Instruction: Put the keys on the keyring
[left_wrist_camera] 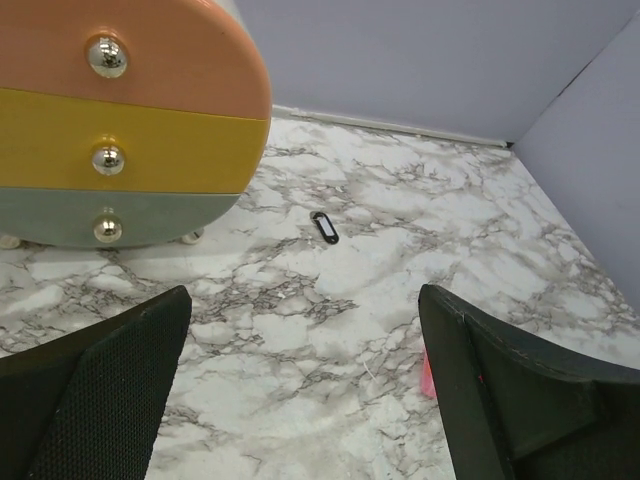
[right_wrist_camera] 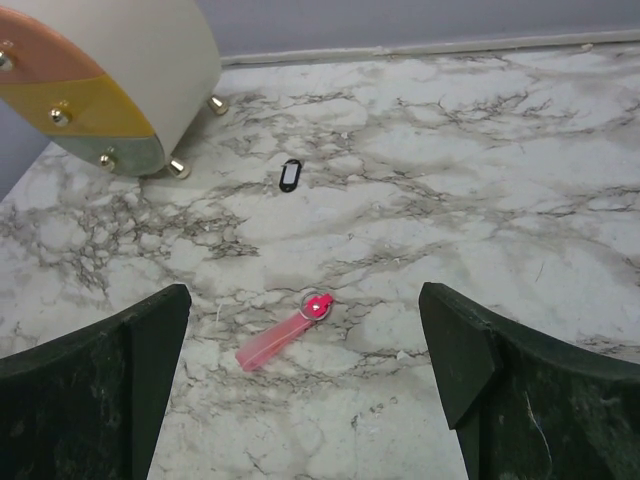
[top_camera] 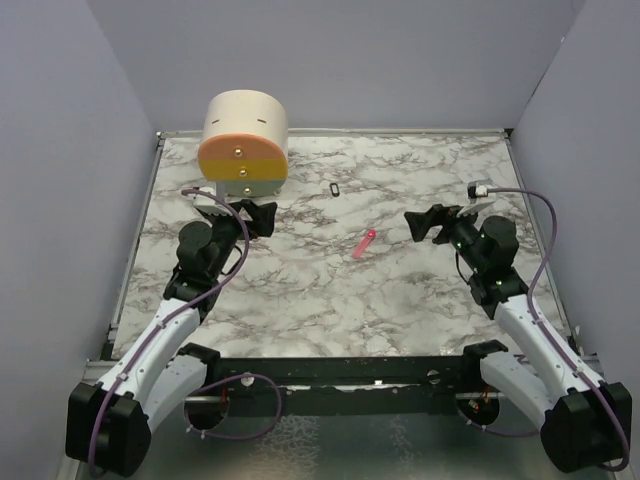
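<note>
The pink key piece [top_camera: 364, 243] lies flat on the marble table near the middle; the right wrist view [right_wrist_camera: 283, 334] shows it between the open fingers, a small metal ring at its upper end. In the left wrist view only its pink edge [left_wrist_camera: 427, 377] shows beside the right finger. The black oval keyring [top_camera: 334, 188] lies further back, also in the left wrist view [left_wrist_camera: 324, 227] and the right wrist view [right_wrist_camera: 290, 175]. My left gripper [top_camera: 258, 214] is open and empty, left of both. My right gripper [top_camera: 432, 222] is open and empty, right of the pink piece.
A rounded cream drawer box [top_camera: 245, 145] with orange, yellow and grey drawer fronts and metal knobs stands at the back left, close to my left gripper. Grey walls enclose the table [top_camera: 300, 290] on three sides. A white connector [top_camera: 477, 187] sits on my right arm's wrist.
</note>
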You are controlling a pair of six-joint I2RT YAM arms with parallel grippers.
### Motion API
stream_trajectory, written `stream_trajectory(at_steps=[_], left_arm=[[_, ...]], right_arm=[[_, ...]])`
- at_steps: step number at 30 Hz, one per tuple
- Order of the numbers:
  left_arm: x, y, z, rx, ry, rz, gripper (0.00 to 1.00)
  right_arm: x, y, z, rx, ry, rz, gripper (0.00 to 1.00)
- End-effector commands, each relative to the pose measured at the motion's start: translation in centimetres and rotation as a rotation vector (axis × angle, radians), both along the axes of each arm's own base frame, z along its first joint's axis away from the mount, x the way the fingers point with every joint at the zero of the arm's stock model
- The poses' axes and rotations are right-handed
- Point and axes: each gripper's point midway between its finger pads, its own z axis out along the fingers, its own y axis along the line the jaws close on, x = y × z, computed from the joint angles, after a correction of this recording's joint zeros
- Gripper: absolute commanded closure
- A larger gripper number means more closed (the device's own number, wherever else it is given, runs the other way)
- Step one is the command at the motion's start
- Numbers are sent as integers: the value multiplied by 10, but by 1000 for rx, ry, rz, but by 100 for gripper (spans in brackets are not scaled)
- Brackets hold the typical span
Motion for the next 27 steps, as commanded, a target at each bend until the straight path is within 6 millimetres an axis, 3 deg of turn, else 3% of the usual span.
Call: stream_trajectory(at_steps=[1,3,10,16,19,27], left_arm=[[-5,5,-1,-127,29,46,1],[-4,13,-8,-151,44,95,1],[-3,5,-10,-104,84,53,1],[-7,-25,-14,-33,74,-82,1],[-11,-45,-21,61,60,-80,1],[-23,-89,-54,172,122,-132,11]], right_arm=[[-14,15,12,64,-71,88,0],[-13,10,13,55,-49,61,0],[-6,2,2,10,8,15,0],[6,8,-24,-22,99,28,0],[14,19,-39,-53,148,39,0],[28,75,-76,-273,228,28,1]])
